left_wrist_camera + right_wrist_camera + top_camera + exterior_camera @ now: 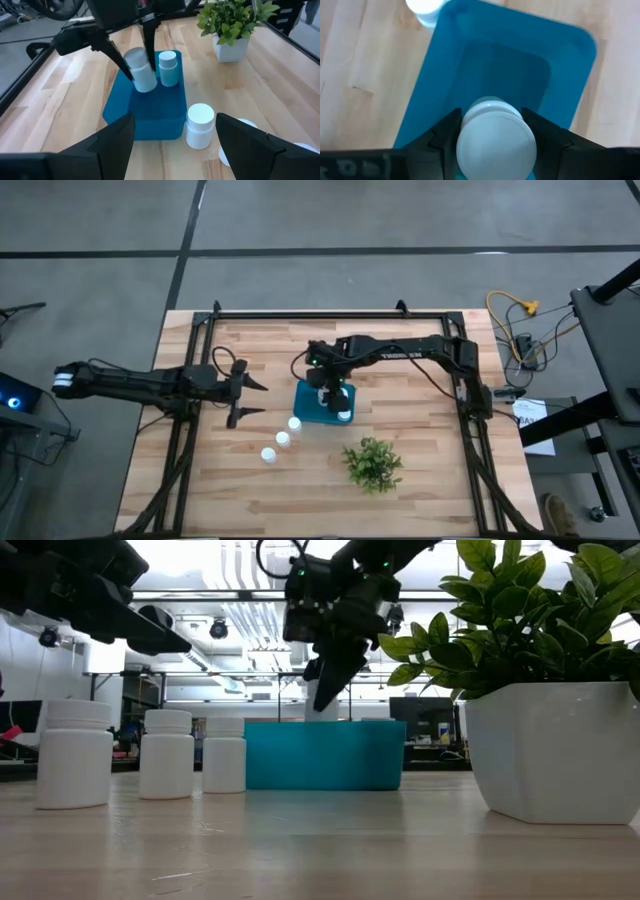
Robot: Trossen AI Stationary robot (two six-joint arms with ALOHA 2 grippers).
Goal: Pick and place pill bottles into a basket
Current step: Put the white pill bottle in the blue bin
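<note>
Holding a pill bottle (492, 137) over the basket (309, 408) in my right end effector (331, 392); left end effector (245, 398) hangs open, empty, left of it.

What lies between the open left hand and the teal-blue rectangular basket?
Only bare wooden table. In the high view, nothing lies between the left hand and the teal-blue rectangular basket; the white bottles stand nearer the front.

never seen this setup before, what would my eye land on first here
First, the right gripper, poised over the teal basket at the table's middle, clamping a white pill bottle tilted above it; one bottle already stands inside. Next, three more bottles in a diagonal row on the wood just beside the basket, and the leafy plant in its white pot nearby. The left gripper waits open, to the basket's left.
</note>
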